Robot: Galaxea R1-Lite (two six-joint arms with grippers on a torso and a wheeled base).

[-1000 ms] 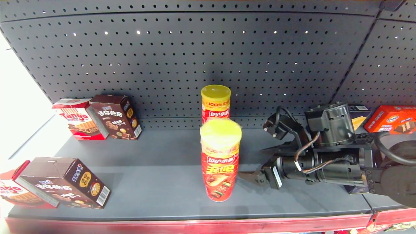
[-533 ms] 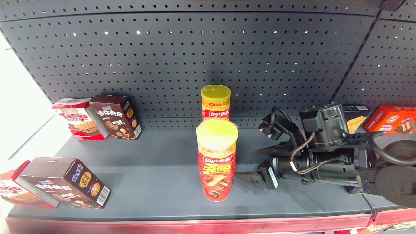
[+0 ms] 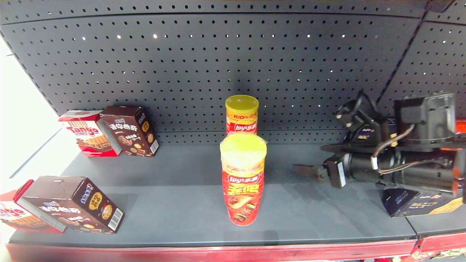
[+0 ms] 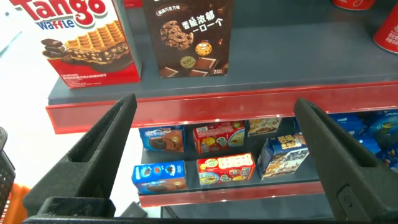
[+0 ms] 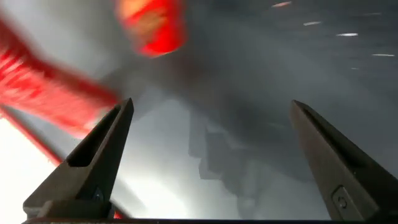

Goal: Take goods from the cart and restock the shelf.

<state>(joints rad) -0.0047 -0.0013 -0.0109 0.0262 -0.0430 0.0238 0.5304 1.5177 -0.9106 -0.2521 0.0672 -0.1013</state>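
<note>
The can (image 3: pixel 243 178) stands upright on the shelf (image 3: pixel 164 196), at 6 o'clock of the back can (image 3: pixel 241 113). The right gripper (image 3: pixel 308 158) is at its 3 o'clock, apart from it, wide open and empty. The left gripper (image 4: pixel 214 104) is also wide open. This can seems placed; whether more remains to fetch, I cannot tell.

Matt perforated metal shelf (image 3: pixel 174 203); glossy canister (image 3: pixel 243 182)

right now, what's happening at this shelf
The robot is restocking. A red chip can stands upright near the front edge of the shelf, a second can behind it. The right claw, open and empty, has drawn back to its right, clear of it. The left claw is open and empty too.
</note>
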